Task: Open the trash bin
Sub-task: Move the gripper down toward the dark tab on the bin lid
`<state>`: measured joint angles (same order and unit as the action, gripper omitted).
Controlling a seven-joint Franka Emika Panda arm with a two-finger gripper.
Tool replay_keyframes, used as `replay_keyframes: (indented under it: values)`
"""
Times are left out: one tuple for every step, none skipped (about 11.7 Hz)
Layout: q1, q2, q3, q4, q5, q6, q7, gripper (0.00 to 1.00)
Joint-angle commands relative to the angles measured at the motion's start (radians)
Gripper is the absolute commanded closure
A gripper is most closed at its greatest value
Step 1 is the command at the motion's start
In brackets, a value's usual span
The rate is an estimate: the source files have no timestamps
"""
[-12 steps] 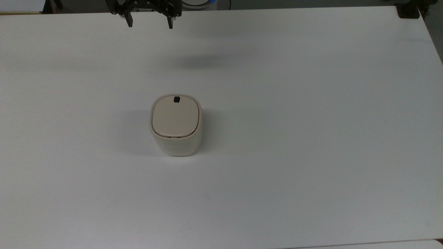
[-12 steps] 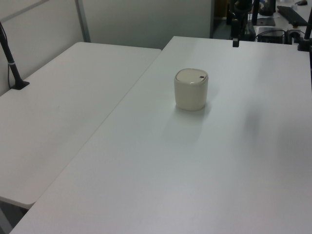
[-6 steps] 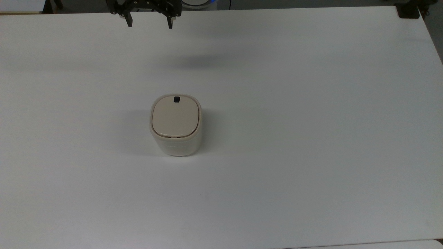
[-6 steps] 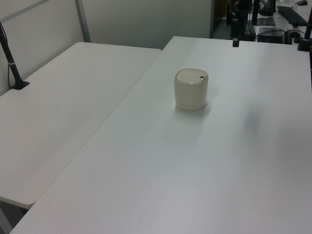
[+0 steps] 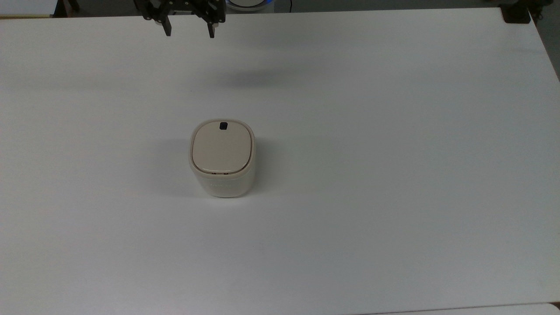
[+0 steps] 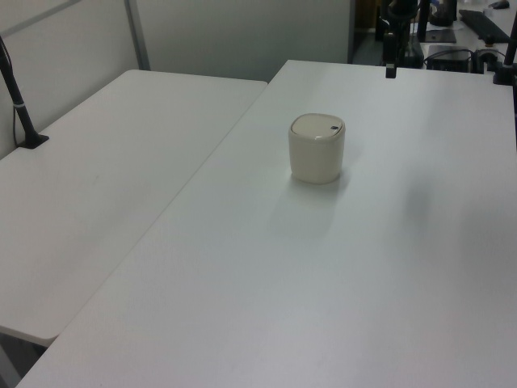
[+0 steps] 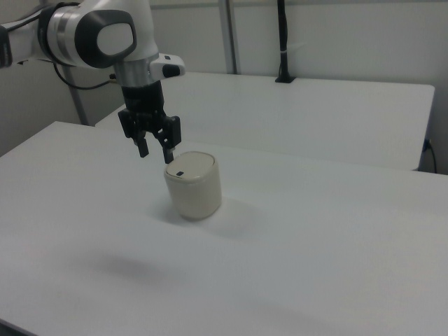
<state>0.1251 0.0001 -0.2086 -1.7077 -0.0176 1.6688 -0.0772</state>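
Comparing with a second ago: end effector (image 5: 189, 33) fingers sit a bit closer together in the top view, left one stepped inward, right one too; both tips reach slightly lower in the frame. Trash bin (image 5: 222, 158) has not moved, lid (image 5: 223, 146) still shut flat. Table (image 5: 393, 153) unchanged.

End effector is spread apart, holding nothing, two thin black fingers pointing down with clear gap between them. It hangs at 12 o'clock edge of the top view, above the table's far border, well apart from the bin. In the right view it (image 7: 155, 153) hangs above the table, drawn just beside the bin's upper left rim; contact cannot be told there. White rounded arm link (image 7: 105, 31) above it, glossy, with dark grey joint cap.

Trash bin stands upright near table centre, slightly toward 9 o'clock in the top view. Body cream-white, smooth plastic, rounded-square footprint, walls slightly tapering to the base. Lid beige, flat, matte, rounded-square, set inside a paler rim. Small black square button (image 5: 223, 126) at the lid's 12 o'clock edge in the top view. Two tiny hinge marks at the lid's 6 o'clock edge.

Left view: bin (image 6: 317, 149) at about 1 o'clock from frame centre, button (image 6: 334, 128) on the lid's right side.

Table white, smooth, matte, soft grey shadow beside the bin. Second white table (image 6: 97, 194) adjoins it, on the left view's left.
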Motion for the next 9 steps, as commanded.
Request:
replay_keyframes:
  values:
    - [-0.001, 0.018, -0.005, 0.006, -0.01, 0.022, -0.027, 0.84]
    - [-0.001, 0.029, -0.005, 0.008, -0.008, 0.043, -0.027, 0.93]
    - [0.002, 0.043, -0.003, 0.006, -0.005, 0.072, -0.026, 1.0]
    - [0.007, 0.058, -0.003, 0.008, -0.001, 0.104, -0.026, 1.0]
    - [0.01, 0.075, -0.003, 0.014, 0.002, 0.139, -0.024, 1.0]
    - [0.011, 0.09, -0.003, 0.023, 0.005, 0.169, -0.024, 1.0]
    - [0.013, 0.101, -0.002, 0.028, 0.008, 0.198, -0.024, 1.0]
    - [0.014, 0.113, -0.002, 0.031, 0.01, 0.235, -0.024, 1.0]
    - [0.018, 0.129, -0.002, 0.037, 0.011, 0.271, -0.022, 1.0]
